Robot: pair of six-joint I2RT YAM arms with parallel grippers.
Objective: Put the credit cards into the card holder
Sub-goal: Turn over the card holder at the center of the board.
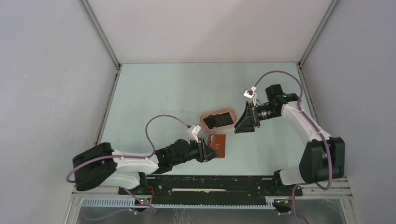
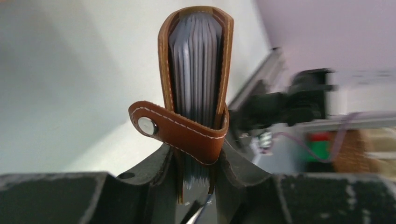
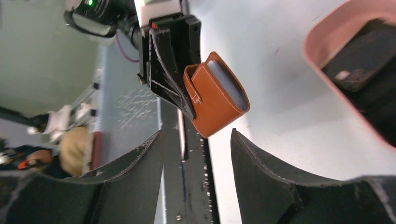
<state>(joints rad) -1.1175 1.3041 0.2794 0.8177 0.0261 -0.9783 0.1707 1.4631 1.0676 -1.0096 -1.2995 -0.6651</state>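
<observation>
The card holder (image 1: 218, 145), reddish-brown leather, is held up over the table's front middle, and my left gripper (image 1: 208, 151) is shut on its left end. In the left wrist view the card holder (image 2: 196, 70) stands edge-on between the fingers (image 2: 154, 172), grey pockets showing and the snap tab hanging loose. Black credit cards (image 1: 215, 120) lie in the pink tray (image 1: 229, 112) just behind it. My right gripper (image 1: 240, 127) hangs right of the tray, open and empty. The right wrist view looks between its open fingers (image 3: 261, 163) at the card holder (image 3: 215, 100); the credit cards (image 3: 369, 70) show at upper right.
The pink oval tray (image 3: 322, 42) sits directly behind the card holder and left of my right gripper. A black mounting rail (image 1: 210, 182) runs along the near table edge. Enclosure walls rise at the left, right and back.
</observation>
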